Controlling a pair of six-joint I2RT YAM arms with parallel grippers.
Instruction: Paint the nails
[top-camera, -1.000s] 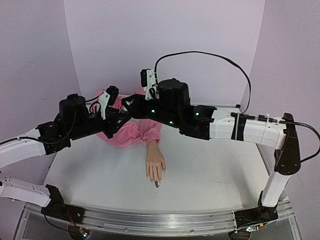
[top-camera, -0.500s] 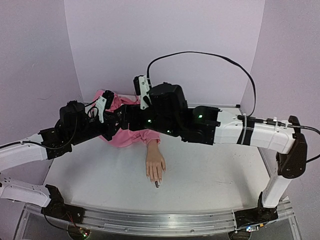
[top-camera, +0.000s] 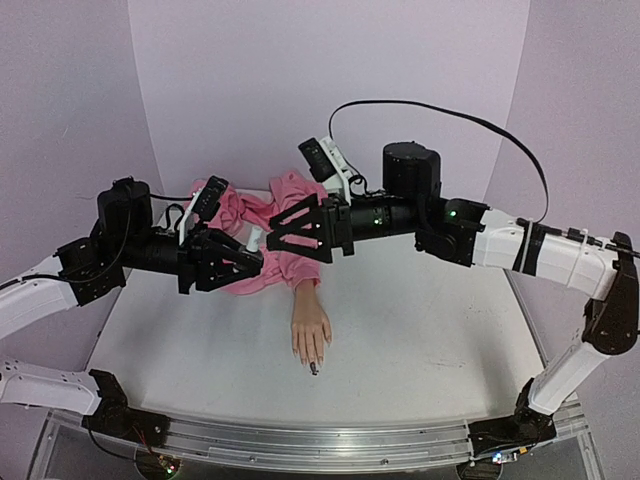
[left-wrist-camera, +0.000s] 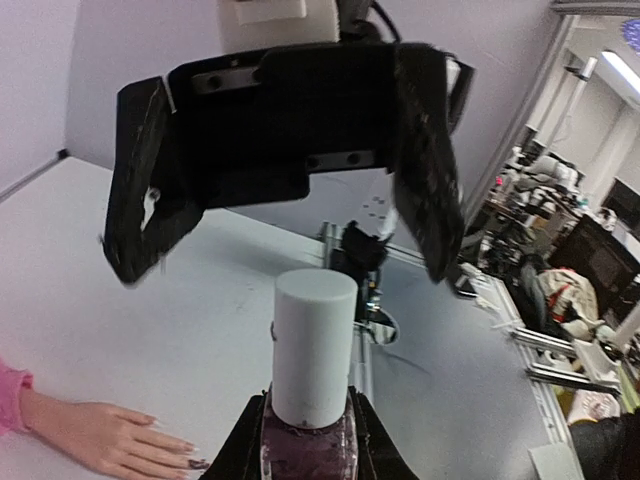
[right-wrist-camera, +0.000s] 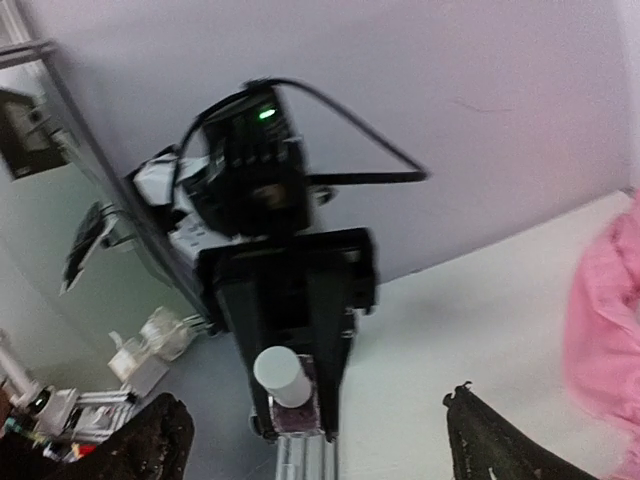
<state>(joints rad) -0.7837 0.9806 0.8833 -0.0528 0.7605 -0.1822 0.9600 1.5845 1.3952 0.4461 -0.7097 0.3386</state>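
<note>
the left claw (left-wrist-camera: 310, 452) pinched a dark purple nail polish bottle (left-wrist-camera: 300, 445) by its glass body, its white cap (left-wrist-camera: 314, 345) pointing toward the right claw (left-wrist-camera: 290, 262). the right claw hung just beyond the cap, jaws spread wide on either side and clear of it. both were raised above the worktop (top-camera: 420, 330). the mannequin hand (top-camera: 310, 330) lay flat below them in its pink sleeve (top-camera: 290, 265), the nails (top-camera: 312, 360) at the near end, one dark (top-camera: 314, 369).
</note>
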